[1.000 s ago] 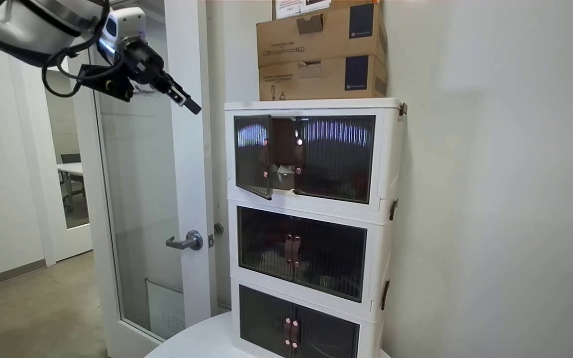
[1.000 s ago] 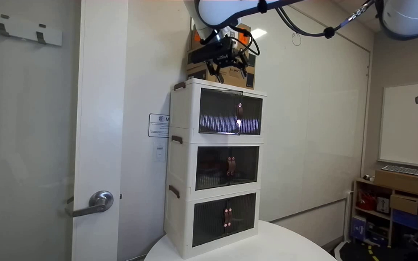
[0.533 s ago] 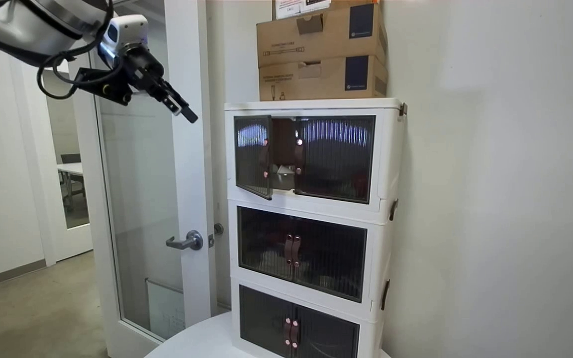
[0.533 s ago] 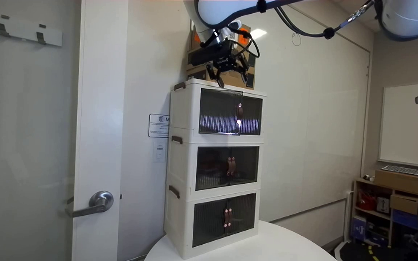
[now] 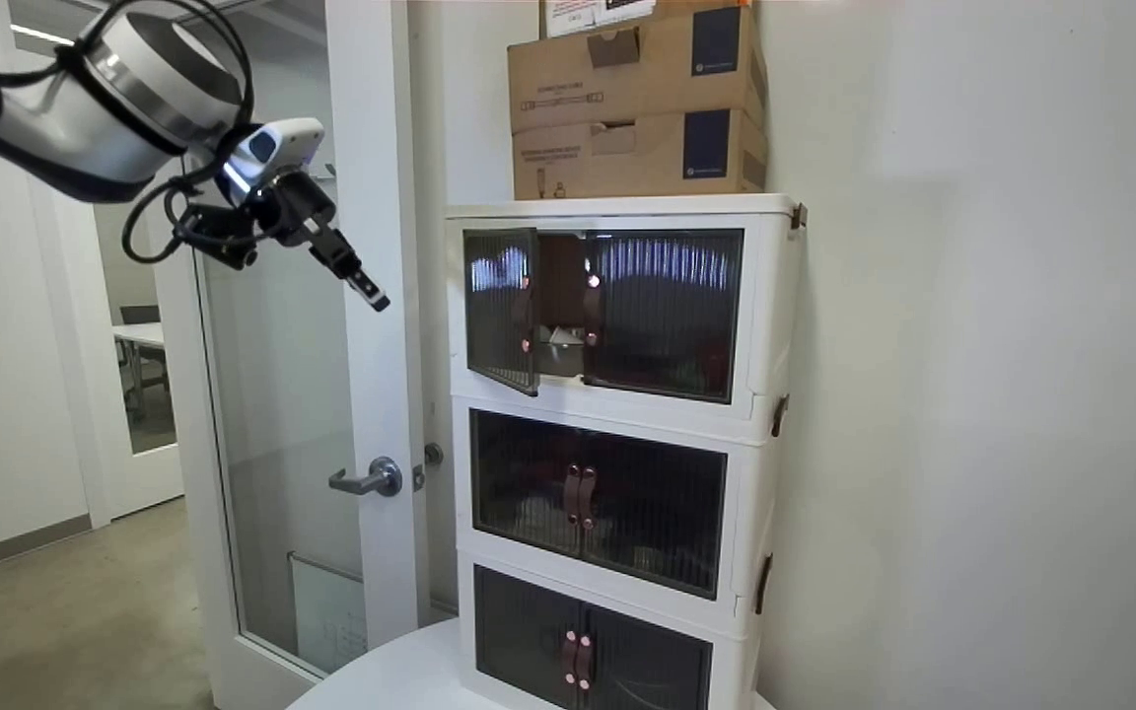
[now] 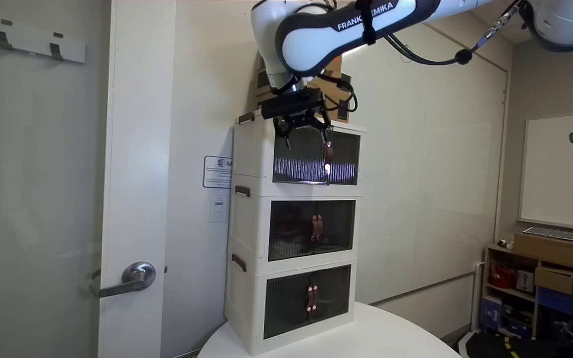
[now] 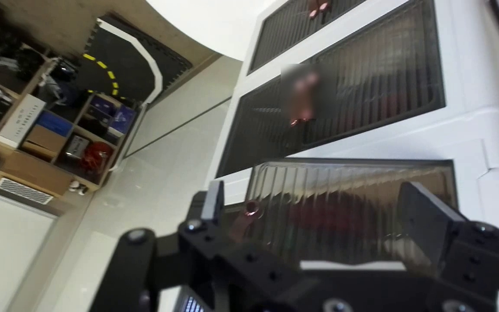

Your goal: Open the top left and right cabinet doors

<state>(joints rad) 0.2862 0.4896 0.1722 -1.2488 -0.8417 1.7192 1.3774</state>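
Room: pale walls (image 5: 982,345); a glass-paned room door (image 5: 277,414) stands left of the cabinet (image 5: 771,325) in an exterior view.
Top left door (image 5: 499,311): left half of the cabinet's uppermost tier; ajar, its free edge swung outward, leaving a gap at the tier's middle.
Top right door (image 5: 667,316): right half of the same tier; flush with its frame.
Strap handles (image 6: 329,155): brown with coppery studs, one at each top door's free edge.
Gripper (image 6: 307,144): angled downward in front of the uppermost tier, apart from both doors; fingers (image 7: 425,221) spread wide, holding nothing.
Arm (image 6: 309,52): white and black, above the gripper.
Lower door pairs (image 5: 627,508): middle and bottom tiers; closed.
Cardboard boxes (image 5: 647,153): stacked on the cabinet's top.
Table (image 6: 391,338): white, with a curved edge; carries the cabinet.
Shelves (image 6: 510,292): beyond the table's edge, loaded with assorted items, below a whiteboard (image 6: 560,174).
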